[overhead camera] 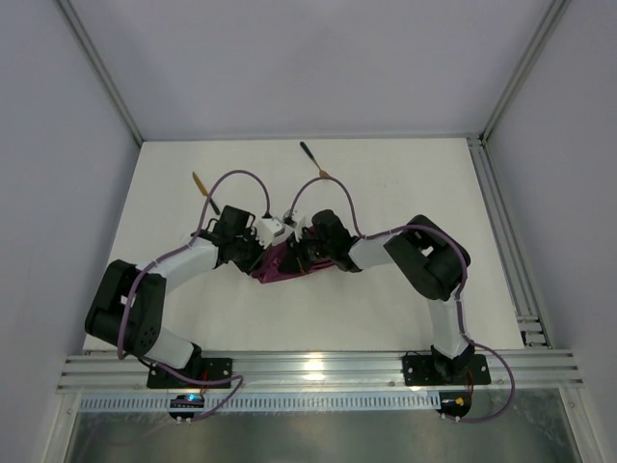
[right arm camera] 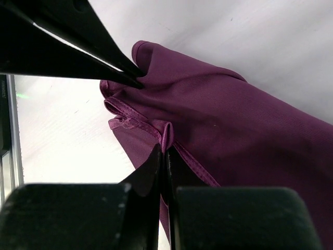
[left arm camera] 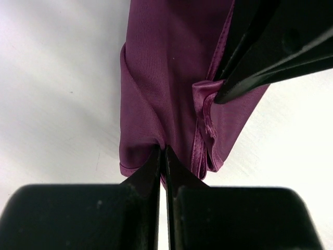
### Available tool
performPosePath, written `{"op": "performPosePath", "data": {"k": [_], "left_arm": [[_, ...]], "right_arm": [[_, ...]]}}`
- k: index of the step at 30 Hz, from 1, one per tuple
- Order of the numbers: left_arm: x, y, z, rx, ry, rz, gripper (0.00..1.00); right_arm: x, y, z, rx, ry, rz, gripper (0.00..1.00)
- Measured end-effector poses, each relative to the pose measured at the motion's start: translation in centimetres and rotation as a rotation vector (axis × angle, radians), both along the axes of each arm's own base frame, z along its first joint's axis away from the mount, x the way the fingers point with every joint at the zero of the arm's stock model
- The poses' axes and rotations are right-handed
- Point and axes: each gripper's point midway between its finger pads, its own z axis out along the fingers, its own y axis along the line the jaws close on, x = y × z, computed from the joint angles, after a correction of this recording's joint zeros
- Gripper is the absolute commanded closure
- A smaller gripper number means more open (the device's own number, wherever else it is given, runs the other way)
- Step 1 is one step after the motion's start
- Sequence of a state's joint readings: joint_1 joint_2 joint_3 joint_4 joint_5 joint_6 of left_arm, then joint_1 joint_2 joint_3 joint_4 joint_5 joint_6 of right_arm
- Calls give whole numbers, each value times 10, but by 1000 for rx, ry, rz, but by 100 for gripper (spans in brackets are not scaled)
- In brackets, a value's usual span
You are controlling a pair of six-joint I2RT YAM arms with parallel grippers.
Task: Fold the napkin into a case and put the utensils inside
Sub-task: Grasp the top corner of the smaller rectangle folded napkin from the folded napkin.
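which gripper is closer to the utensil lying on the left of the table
Left. The left gripper, shut on the napkin, sits just near-right of that utensil; the right gripper pinches the napkin farther right.

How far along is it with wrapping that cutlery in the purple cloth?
Early. Done: the napkin is bunched into rough folds. In hand: the left pincer and right pincer each pinch a fold of it. Remaining: no case yet; one utensil and the other utensil lie on the table beyond the arms, outside the cloth.
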State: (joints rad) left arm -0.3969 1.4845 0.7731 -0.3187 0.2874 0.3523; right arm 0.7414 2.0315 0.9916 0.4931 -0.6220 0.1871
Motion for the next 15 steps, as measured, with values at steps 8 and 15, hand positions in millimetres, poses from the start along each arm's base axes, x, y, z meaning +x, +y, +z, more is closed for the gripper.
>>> {"op": "performPosePath", "data": {"k": [8,15], "left_arm": [[0,-1,-5,4,17,-5,100],[0,-1,-5,5,16,-8,100]], "right_arm": [[-2,2,2,-19,27,12,96],[-5,14,17,23,63,32,96]]}}
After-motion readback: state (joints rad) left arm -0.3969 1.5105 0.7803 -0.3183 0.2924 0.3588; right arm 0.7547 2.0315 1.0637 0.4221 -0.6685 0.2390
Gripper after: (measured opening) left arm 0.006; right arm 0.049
